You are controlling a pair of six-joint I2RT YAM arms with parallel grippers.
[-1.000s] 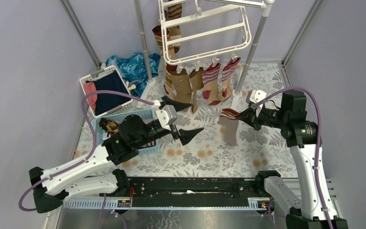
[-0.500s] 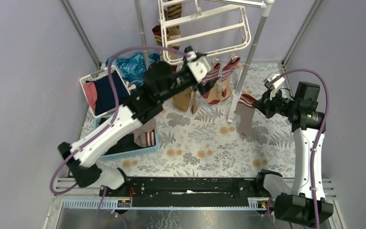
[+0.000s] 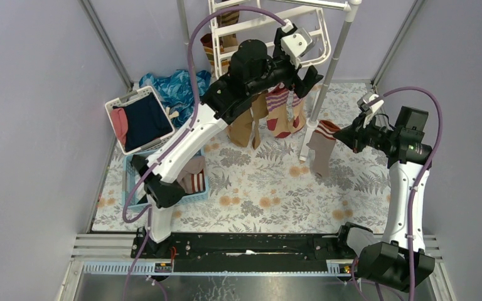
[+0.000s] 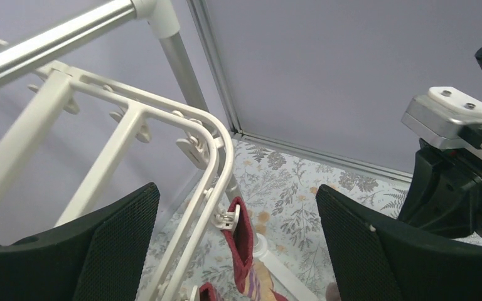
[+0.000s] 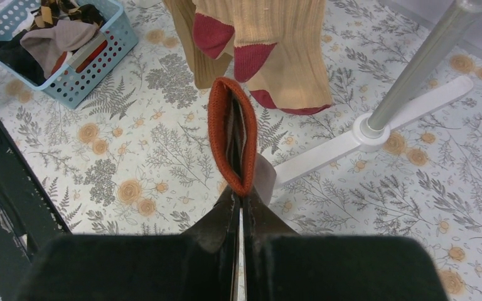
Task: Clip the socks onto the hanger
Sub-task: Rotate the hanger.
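Note:
The white hanger hangs at the back, with several tan socks with striped cuffs clipped along its front edge. My left gripper is raised at the hanger's front right corner and stands open with nothing in it. In the left wrist view my left gripper straddles the frame's rounded corner, a white clip and a clipped red cuff. My right gripper is shut on the red cuff of a tan sock that hangs right of the pole. Its jaws pinch the cuff.
A pale pole with a white foot stands between the two grippers. A blue basket holding more socks sits at the left, a white laundry basket behind it, and shiny blue cloth by the back wall.
My left arm swung up from beside the blue basket to the hanger's front right corner, still open. My right gripper carried its sock to the right and slightly back.

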